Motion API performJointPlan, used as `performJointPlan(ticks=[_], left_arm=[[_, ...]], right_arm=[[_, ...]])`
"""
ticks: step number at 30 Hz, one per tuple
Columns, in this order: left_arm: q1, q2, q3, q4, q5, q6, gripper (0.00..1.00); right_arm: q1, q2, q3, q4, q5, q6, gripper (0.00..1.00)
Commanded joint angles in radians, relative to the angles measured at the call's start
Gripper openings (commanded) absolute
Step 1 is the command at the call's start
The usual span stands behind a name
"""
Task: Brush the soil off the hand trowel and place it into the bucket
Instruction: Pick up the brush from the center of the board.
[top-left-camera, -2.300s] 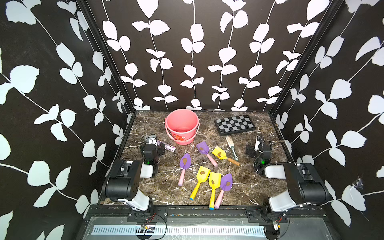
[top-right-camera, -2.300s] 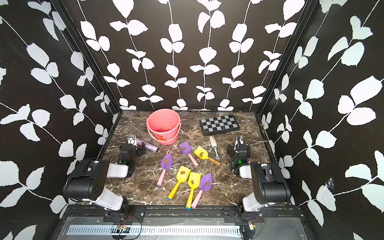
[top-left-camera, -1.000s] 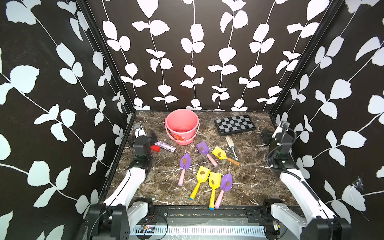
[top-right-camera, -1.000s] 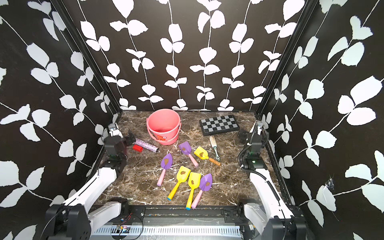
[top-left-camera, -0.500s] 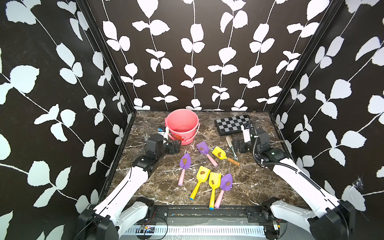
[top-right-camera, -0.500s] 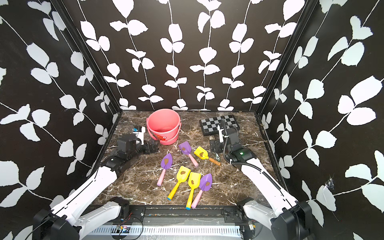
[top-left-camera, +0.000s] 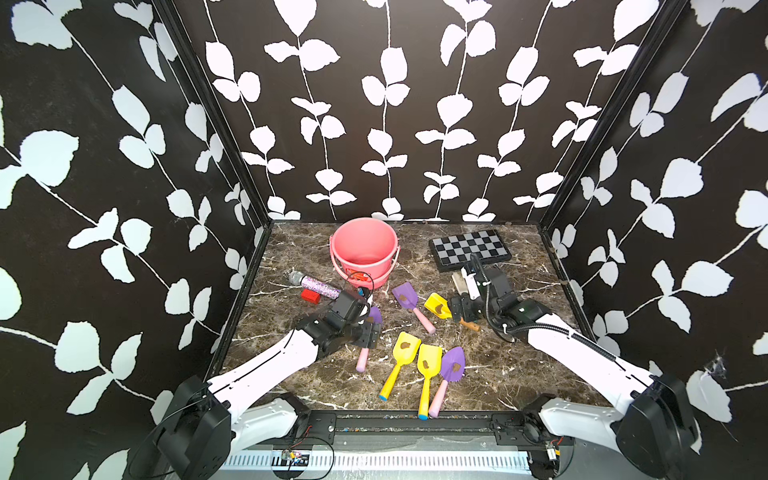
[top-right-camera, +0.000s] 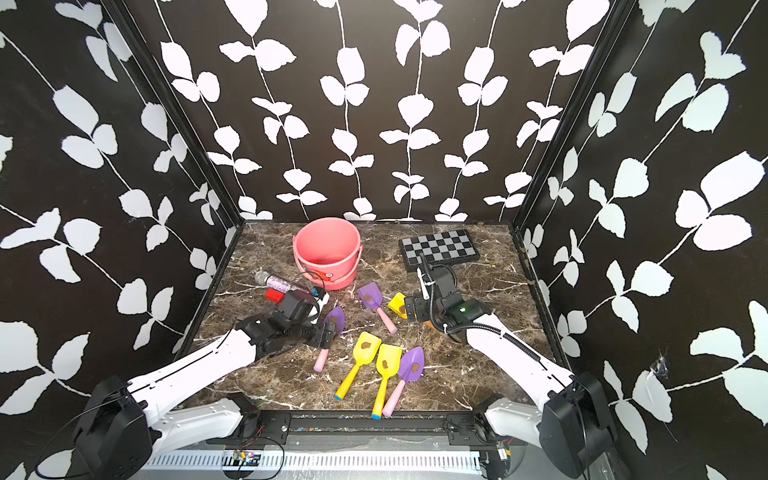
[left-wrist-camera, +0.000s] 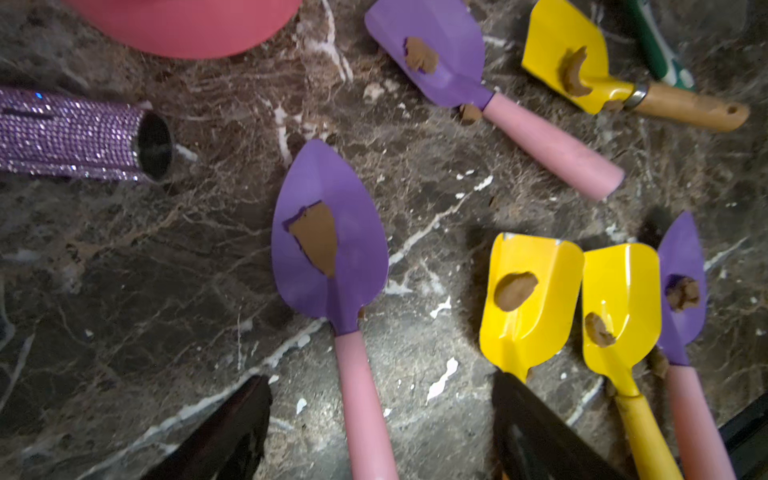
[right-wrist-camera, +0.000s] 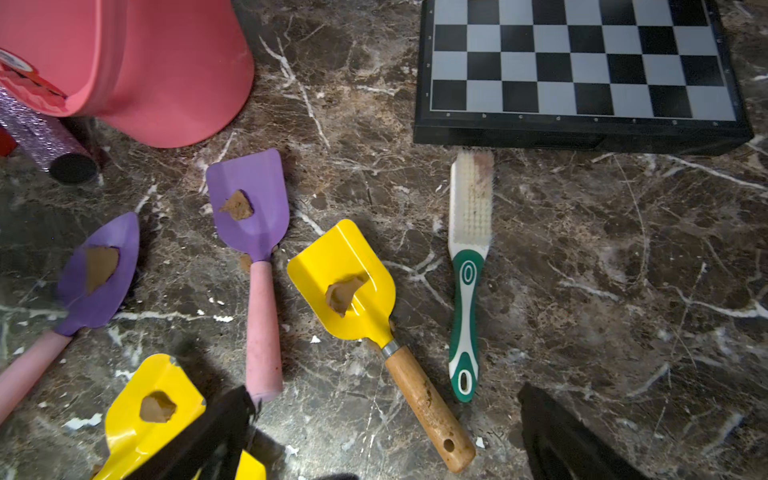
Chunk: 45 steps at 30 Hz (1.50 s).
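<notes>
Two fingers of the left gripper (left-wrist-camera: 380, 380) stood wide apart, empty, astride the pink handle (left-wrist-camera: 365, 399) of the purple pointed trowel (left-wrist-camera: 361, 257). Its long axis ran straight ahead to the blade and its flat brown soil lump (left-wrist-camera: 316, 241), the salmon-pink plastic bucket (left-wrist-camera: 187, 25) beyond. The right gripper (right-wrist-camera: 386, 395), equally spread, faced the green-handled white-bristled brush (right-wrist-camera: 467, 291).

White links (top-left-camera: 270, 361), black joints (top-left-camera: 195, 432), ribbed black cables (top-left-camera: 540, 330), black left pincer (top-left-camera: 371, 334), right pincer (top-left-camera: 460, 309)

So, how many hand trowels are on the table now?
6: a pointed purple trowel left of centre; square purple trowel and wooden-handled yellow trowel nearer the bucket; front row: yellow trowel, second yellow trowel, second pointed purple trowel. None seems hidden.
</notes>
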Motion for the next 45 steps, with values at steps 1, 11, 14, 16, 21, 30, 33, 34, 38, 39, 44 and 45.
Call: performJointPlan(ticks=[1,11,14,16,21,30,33,34,38,39,44,45], left_arm=[[-0.03,0.006,-0.013,-0.032,-0.036,-0.004,0.86],[-0.033,0.032,0.041,0.067,-0.012,0.016,0.86],[-0.035,0.039,0.056,0.086,0.004,0.019,0.87],[-0.034,0.045,0.066,0.095,0.011,0.022,0.87],[-0.036,0.049,0.083,0.11,0.022,0.026,0.87],[-0.036,0.077,0.095,0.186,0.041,0.014,0.87],[-0.036,0.098,0.106,0.236,0.072,-0.009,0.87],[-0.036,0.104,0.111,0.257,0.085,-0.017,0.87],[-0.036,0.124,0.132,0.336,0.122,-0.058,0.87],[-0.036,0.125,0.137,0.35,0.123,-0.066,0.87],[-0.024,0.107,0.159,0.451,0.143,-0.076,0.87],[-0.017,0.107,0.161,0.479,0.163,-0.084,0.87]], right_arm=[[-0.041,0.051,-0.015,0.055,0.074,0.009,0.99],[-0.199,0.472,0.192,0.042,0.021,-0.02,0.79],[-0.199,0.545,0.225,0.048,-0.018,-0.019,0.71],[-0.203,0.578,0.237,0.058,-0.02,-0.013,0.64],[-0.231,0.63,0.247,0.065,-0.062,-0.006,0.48],[-0.256,0.619,0.207,0.086,-0.096,-0.01,0.24],[-0.277,0.577,0.187,0.113,-0.102,-0.01,0.17],[-0.285,0.56,0.183,0.12,-0.108,-0.008,0.13],[-0.291,0.476,0.189,0.105,-0.082,-0.033,0.04],[-0.292,0.447,0.188,0.102,-0.087,-0.044,0.03],[-0.285,0.254,0.183,0.102,-0.345,-0.055,0.0],[-0.278,0.228,0.182,0.106,-0.399,-0.042,0.0]])
